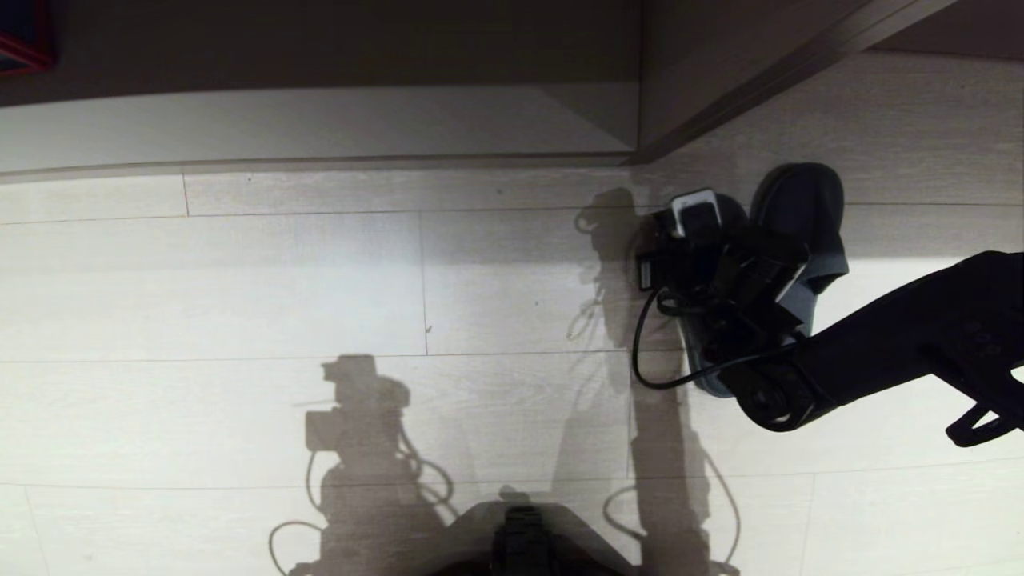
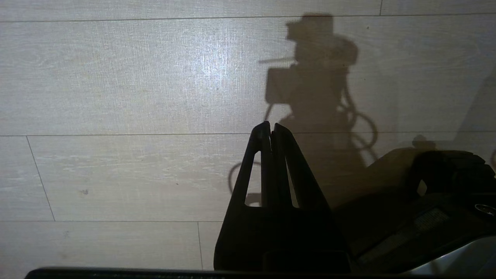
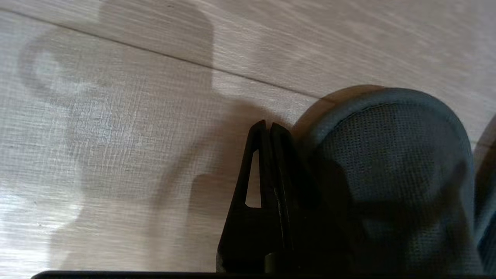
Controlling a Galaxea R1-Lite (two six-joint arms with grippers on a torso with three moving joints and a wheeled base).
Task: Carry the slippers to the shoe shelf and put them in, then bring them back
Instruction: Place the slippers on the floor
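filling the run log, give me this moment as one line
right gripper: jaws shut, beside slippers | slippers: on floor | left gripper: jaws shut, parked over floor

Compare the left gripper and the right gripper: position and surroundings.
The right gripper sits low beside the dark grey mesh-soled slippers, near the grey-beige wooden shoe shelf; the left gripper hangs over bare pale wood-plank floor, with nothing near it. The right arm reaches into the head view; the left does not. Both are black and shut, holding nothing.
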